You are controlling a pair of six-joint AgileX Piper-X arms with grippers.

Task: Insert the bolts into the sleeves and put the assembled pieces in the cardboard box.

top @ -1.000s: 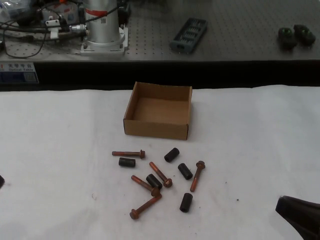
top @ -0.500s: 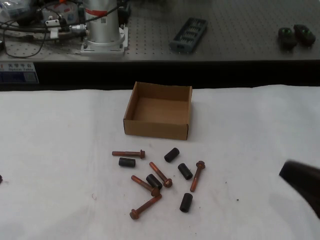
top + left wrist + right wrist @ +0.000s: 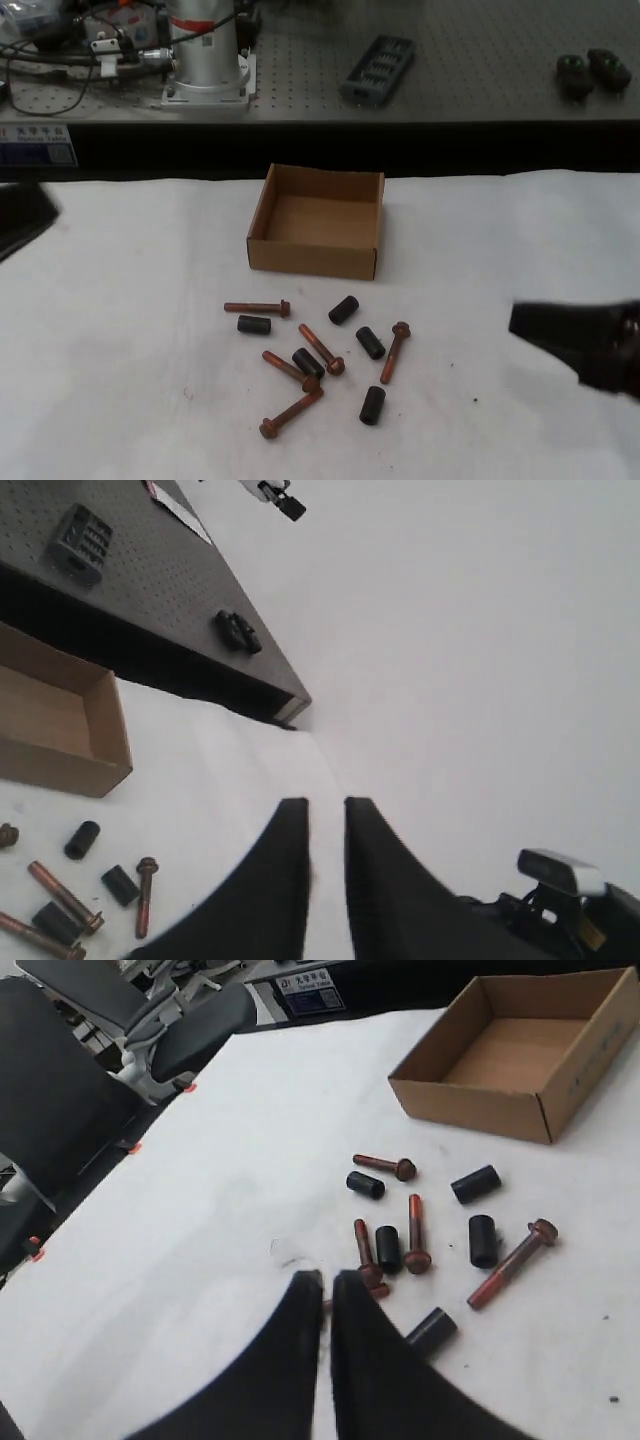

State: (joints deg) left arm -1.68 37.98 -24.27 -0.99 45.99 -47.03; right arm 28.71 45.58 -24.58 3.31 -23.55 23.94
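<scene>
Brown and open-topped, the shallow cardboard box (image 3: 312, 258) stands on the white cloth (image 3: 130, 300) that covers the bench. All 10 loose pieces lie on the cloth outside the box, scattered on its near side. They are 5 rust-orange metal bolts (image 3: 257, 307) with flanged heads and 5 short black cylindrical sleeves (image 3: 372, 405), and no bolt sits inside a sleeve. 1 bolt and 1 sleeve lie closest to the box's front wall. In the middle of the scatter, 1 sleeve lies between 2 bolts. Another bolt and sleeve lie farthest from the box. The black two-fingered left gripper (image 3: 326, 805) is off to the left of the box, well apart from it. Its fingers are drawn close together with only a slit between them, and they pinch nothing. The black two-fingered right gripper (image 3: 326, 1278) is to the right of the box and nearer than it, above the cloth. Its fingers are likewise nearly together around nothing. Beyond the box, on the dark perforated plate (image 3: 480, 60), rest a black ribbed block (image 3: 378, 68) and a silver post base (image 3: 205, 45).
</scene>
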